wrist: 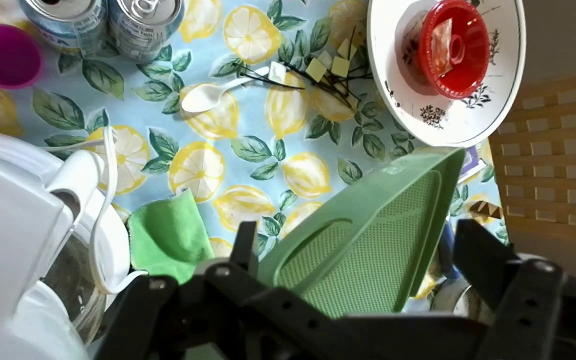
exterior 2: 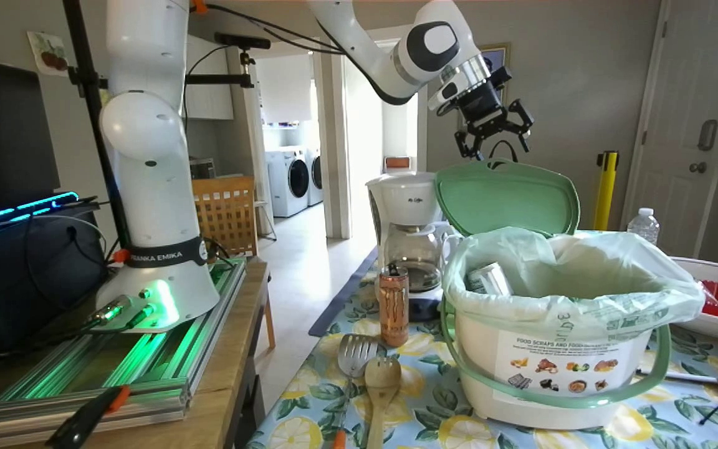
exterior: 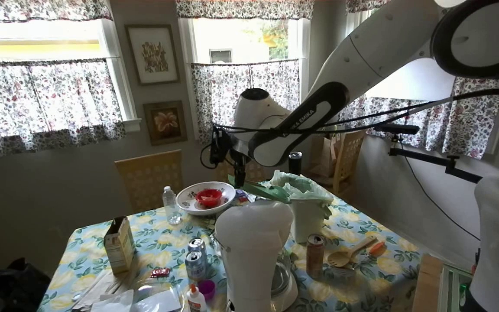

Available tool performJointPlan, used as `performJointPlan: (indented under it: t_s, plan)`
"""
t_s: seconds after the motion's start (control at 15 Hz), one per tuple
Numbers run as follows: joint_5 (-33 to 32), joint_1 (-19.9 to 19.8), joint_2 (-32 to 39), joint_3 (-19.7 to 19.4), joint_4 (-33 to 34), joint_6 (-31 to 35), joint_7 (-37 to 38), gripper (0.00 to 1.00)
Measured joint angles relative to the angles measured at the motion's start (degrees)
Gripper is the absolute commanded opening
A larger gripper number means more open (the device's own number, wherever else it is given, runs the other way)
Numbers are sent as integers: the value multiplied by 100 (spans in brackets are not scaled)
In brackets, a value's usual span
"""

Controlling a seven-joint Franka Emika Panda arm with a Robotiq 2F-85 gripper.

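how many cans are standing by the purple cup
2. The nearer can stands beside the purple cup; the farther can stands just past it, close alongside. In an exterior view the coffee maker could be hiding another.

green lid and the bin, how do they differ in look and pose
The green lid is shallow; the bin is deep. The lid is raised and tilted, while the bin sits upright on the tablecloth. The lid is green; the bin is mostly whitish. They share green: the bin's handle is a similar shade.
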Motion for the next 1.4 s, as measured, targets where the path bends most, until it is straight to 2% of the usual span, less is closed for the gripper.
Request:
performJointPlan:
  t_s: [0.53, 0.93, 1.2, 1.4]
  plan:
    - [1077, 2353, 818, -2071, 164, 12, 0, 100]
    - [1986, 3992, 1273, -3878, 46, 13, 0, 100]
    - [2431, 4800, 1547, -4744, -178, 9, 0, 100]
    - [2627, 5112, 1748, -5047, -362, -21, 0, 100]
